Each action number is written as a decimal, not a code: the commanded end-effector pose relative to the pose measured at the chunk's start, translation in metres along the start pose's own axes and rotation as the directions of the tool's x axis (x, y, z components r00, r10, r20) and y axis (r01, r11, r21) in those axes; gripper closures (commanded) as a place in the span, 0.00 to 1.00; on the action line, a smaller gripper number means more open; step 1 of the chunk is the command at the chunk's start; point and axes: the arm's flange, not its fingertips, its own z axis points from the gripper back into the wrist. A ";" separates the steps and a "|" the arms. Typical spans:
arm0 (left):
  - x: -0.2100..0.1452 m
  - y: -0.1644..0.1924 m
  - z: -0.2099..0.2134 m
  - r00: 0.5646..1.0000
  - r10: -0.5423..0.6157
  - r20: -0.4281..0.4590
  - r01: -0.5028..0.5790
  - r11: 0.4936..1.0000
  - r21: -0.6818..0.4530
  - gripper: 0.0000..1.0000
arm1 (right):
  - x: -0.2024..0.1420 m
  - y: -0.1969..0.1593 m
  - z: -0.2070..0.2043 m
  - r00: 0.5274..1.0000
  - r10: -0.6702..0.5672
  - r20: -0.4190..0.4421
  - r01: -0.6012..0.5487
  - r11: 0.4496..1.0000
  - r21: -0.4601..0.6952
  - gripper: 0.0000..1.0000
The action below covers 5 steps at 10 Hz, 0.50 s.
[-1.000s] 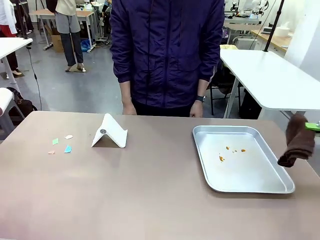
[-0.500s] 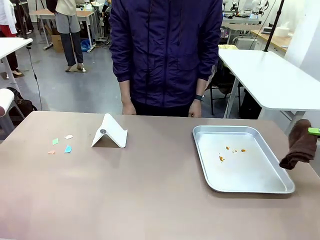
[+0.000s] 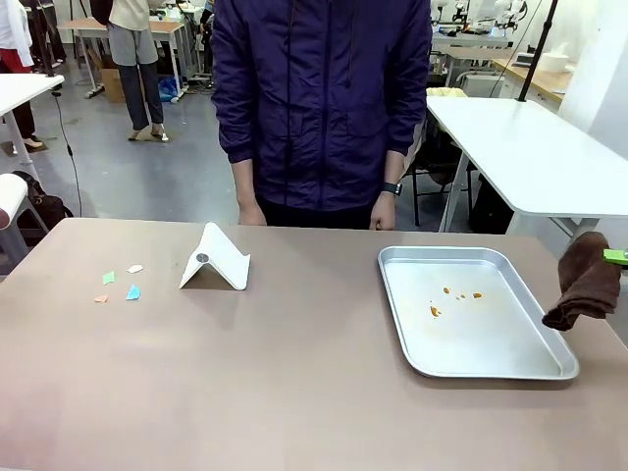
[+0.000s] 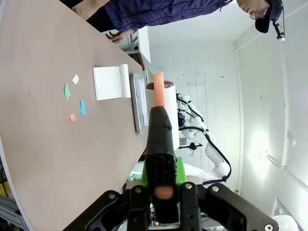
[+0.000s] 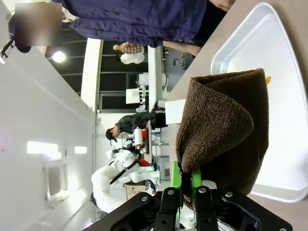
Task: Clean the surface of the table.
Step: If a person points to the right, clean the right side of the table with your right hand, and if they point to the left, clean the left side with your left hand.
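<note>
Scraps of coloured paper (image 3: 131, 292), 4 in all, lie close together on the left part of the large rectangular brownish-taupe bench (image 3: 294, 392), well apart from everything else on it. Near them, toward the middle, stands a white folded card stand (image 3: 218, 260), tent-shaped with a small dark dot on its front face. A silver rectangular metal tray (image 3: 478, 253) sits on the right part of the bench and holds a few small orange crumbs (image 3: 434, 311). The right gripper (image 3: 616, 256) is at the bench's right edge, its jaws clenched on a dark brown knitted cloth (image 3: 584, 285) that hangs folded just beside the tray's right rim. In the left wrist view, the left gripper (image 4: 162, 173) has its jaws clamped around a black-handled tool with a salmon-pink tip (image 4: 159, 130), raised above the bench with the scraps and card stand ahead of it. A person in a dark blue jacket (image 3: 324, 98) stands at the far side, both hands hanging down at the bench's far edge.
</note>
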 end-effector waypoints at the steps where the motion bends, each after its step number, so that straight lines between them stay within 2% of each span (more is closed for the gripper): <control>1: -0.004 -0.007 0.001 1.000 -0.005 -0.005 0.005 1.000 0.004 1.00 | -0.002 0.004 0.004 1.000 -0.010 -0.004 0.010 1.000 0.011 1.00; 5: -0.004 -0.007 0.001 1.000 -0.005 -0.005 0.005 1.000 0.004 1.00 | -0.002 0.004 0.004 1.000 -0.010 -0.004 0.010 1.000 0.011 1.00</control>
